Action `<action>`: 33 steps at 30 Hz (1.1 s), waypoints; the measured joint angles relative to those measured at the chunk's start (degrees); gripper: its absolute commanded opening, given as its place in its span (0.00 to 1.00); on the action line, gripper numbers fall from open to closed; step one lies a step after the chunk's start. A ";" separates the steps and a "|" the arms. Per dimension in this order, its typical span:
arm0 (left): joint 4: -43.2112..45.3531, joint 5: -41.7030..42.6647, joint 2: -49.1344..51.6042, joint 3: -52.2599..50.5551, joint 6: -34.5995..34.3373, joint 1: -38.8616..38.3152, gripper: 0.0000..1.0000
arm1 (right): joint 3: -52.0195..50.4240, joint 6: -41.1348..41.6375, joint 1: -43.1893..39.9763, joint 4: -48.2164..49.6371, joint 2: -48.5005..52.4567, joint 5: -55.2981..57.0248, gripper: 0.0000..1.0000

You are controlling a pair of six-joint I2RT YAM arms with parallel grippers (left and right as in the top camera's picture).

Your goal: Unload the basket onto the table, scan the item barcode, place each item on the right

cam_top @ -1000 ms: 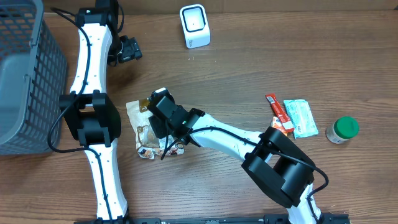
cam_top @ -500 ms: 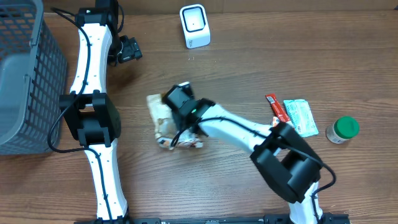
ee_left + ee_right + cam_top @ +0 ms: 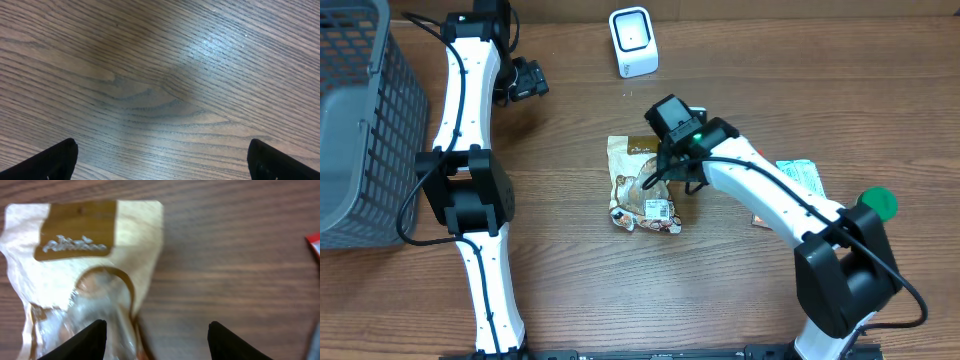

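Right gripper (image 3: 157,341): open. My two black fingertips (image 3: 85,340) stand apart, the left one over the bag's clear window, the right one over bare wood. Nothing is pinched between them.
Right gripper from overhead (image 3: 668,160): it sits at the bag's upper right corner. The arm's body hides the fingers, so only the wrist view shows the gap.
Left gripper (image 3: 162,160): open wide. The wrist view shows only the two dark tips in the bottom corners, with plain wood grain between them.
Left gripper from overhead (image 3: 527,80): far back on the left, well apart from the bag.
Task item: a tan and brown crinkled plastic snack bag (image 3: 642,188). It lies flat near the middle of the brown wooden table (image 3: 620,290).
Bag, overhead only: a small white label near its lower end, too small to read.
Bag, right wrist only (image 3: 85,265): a brown band with white lettering and a curved brown edge around the clear window.
Scanner: a white boxy barcode scanner (image 3: 633,42) at the table's far edge, well apart from the bag.
Left side: a grey wire-mesh basket (image 3: 360,120).
Right side: a teal foil packet (image 3: 802,178) and a green-lidded jar (image 3: 873,205) beside my right arm.
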 measured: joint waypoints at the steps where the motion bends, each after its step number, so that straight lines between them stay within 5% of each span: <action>1: 0.00 0.00 0.00 0.00 0.02 0.00 1.00 | 0.00 0.17 -0.42 -1.40 -0.20 -0.20 0.57; 6: 0.00 0.00 0.00 0.00 0.00 0.00 1.00 | -0.13 0.96 -2.25 -7.67 -0.20 -3.52 0.45; 14: 0.00 0.00 0.00 0.00 0.00 0.00 1.00 | -0.24 1.25 1.20 -12.46 -0.20 -7.45 0.43; 33: 0.00 0.00 0.00 0.00 0.00 0.00 1.00 | -11.10 3.80 5.62 -3.19 -0.22 -11.98 0.54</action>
